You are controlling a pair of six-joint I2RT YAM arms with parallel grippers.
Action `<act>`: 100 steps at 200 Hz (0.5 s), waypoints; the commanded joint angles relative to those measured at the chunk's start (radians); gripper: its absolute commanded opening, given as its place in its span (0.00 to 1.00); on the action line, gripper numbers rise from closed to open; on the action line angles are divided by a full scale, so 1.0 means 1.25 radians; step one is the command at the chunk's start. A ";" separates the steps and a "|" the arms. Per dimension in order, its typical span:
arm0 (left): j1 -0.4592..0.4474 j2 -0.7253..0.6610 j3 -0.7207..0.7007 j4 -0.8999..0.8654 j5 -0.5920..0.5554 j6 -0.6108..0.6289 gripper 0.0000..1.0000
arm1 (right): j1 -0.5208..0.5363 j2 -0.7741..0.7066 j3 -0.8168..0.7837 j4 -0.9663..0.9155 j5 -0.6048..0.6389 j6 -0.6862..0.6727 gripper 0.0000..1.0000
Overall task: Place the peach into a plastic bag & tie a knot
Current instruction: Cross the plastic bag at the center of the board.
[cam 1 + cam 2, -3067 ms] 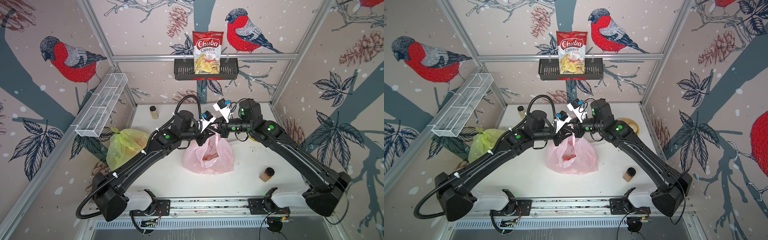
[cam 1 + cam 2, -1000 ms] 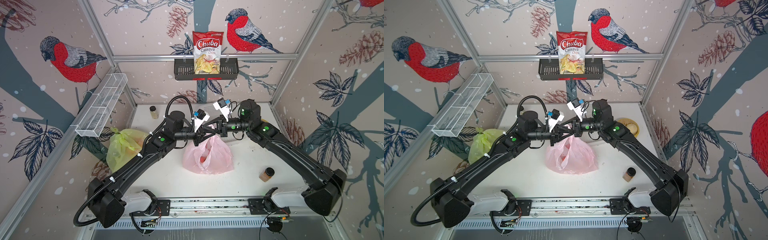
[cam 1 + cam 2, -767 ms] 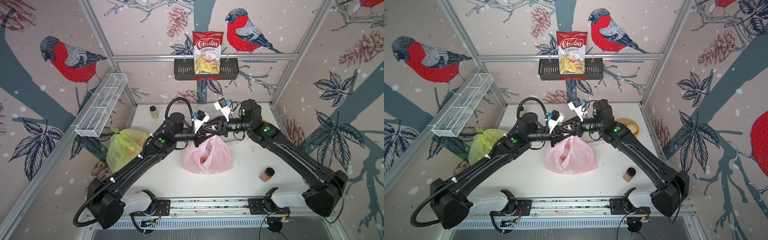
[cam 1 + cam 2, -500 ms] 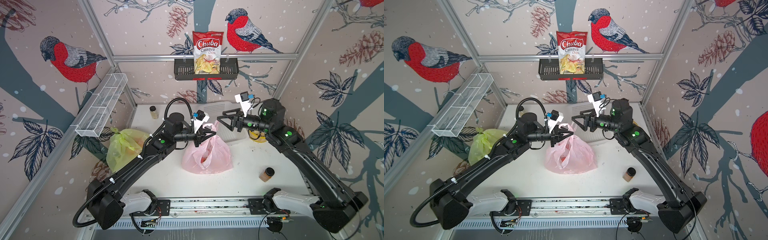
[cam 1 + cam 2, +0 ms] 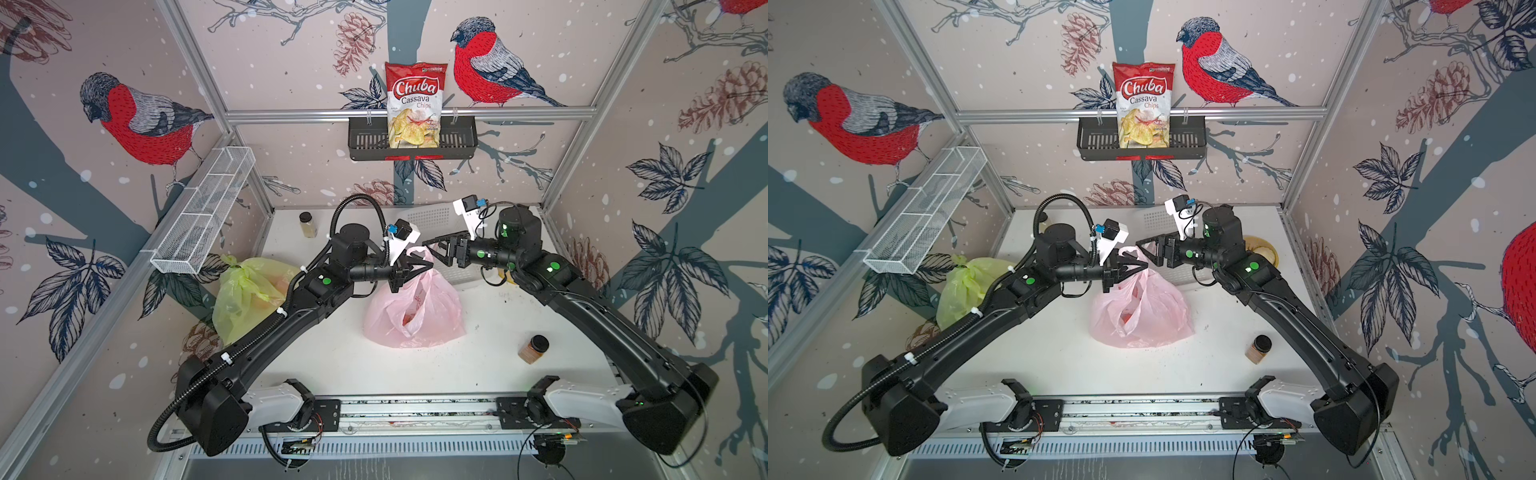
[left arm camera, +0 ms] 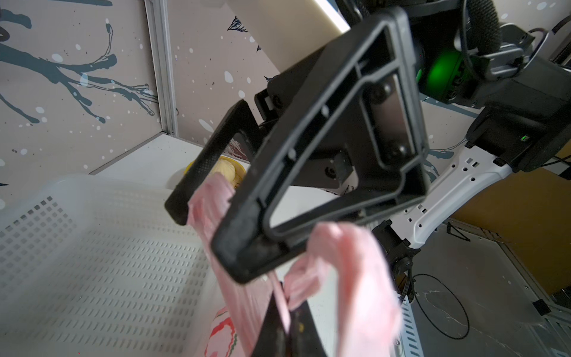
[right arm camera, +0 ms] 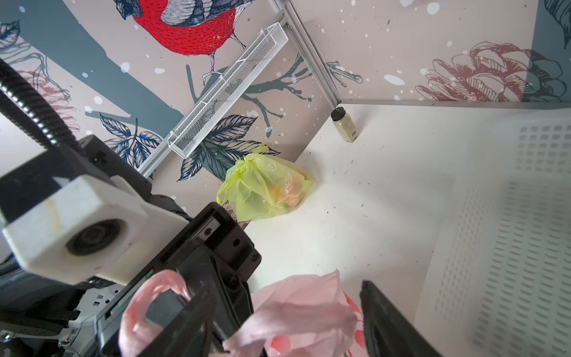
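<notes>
A pink plastic bag [image 5: 432,316] [image 5: 1154,320] stands on the white table in both top views. The peach [image 5: 409,319] [image 5: 1128,318] shows through it as an orange-red patch. My left gripper [image 5: 420,266] [image 6: 282,327] is above the bag's top, shut on a thin strip of its handle. My right gripper [image 5: 428,245] [image 7: 290,321] faces it from the right, open. In the right wrist view a loose flap of the bag [image 7: 296,306] lies between the spread fingers, and I cannot tell whether it touches them. A pink handle loop [image 7: 160,287] hangs over the left gripper.
A tied yellow-green bag [image 5: 245,299] sits at the left wall. A white perforated basket [image 5: 436,220] and a yellow dish [image 5: 1262,249] lie behind the grippers. Spice jars stand at front right [image 5: 534,349] and back left [image 5: 308,224]. A wire shelf [image 5: 203,208] hangs left.
My right gripper let go of the bag's top, opened and swung away to the right, then came back toward the bag. The left gripper kept its hold and barely moved.
</notes>
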 commanded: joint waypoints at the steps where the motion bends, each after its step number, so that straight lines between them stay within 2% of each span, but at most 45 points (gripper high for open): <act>1: -0.001 0.000 0.007 0.016 0.015 0.005 0.00 | 0.003 0.003 0.000 0.037 -0.009 0.006 0.59; 24: -0.001 0.002 0.005 0.015 0.014 0.004 0.00 | 0.003 0.014 0.004 0.041 -0.018 0.006 0.25; 43: -0.001 0.005 0.005 0.006 0.000 0.007 0.00 | 0.003 0.018 0.010 0.049 -0.026 0.008 0.07; 62: -0.001 0.004 0.000 -0.002 -0.027 0.008 0.02 | 0.003 0.018 0.019 0.055 -0.029 0.011 0.00; 100: -0.001 0.012 -0.016 -0.007 -0.058 0.007 0.10 | 0.004 0.014 0.036 0.051 -0.031 0.011 0.00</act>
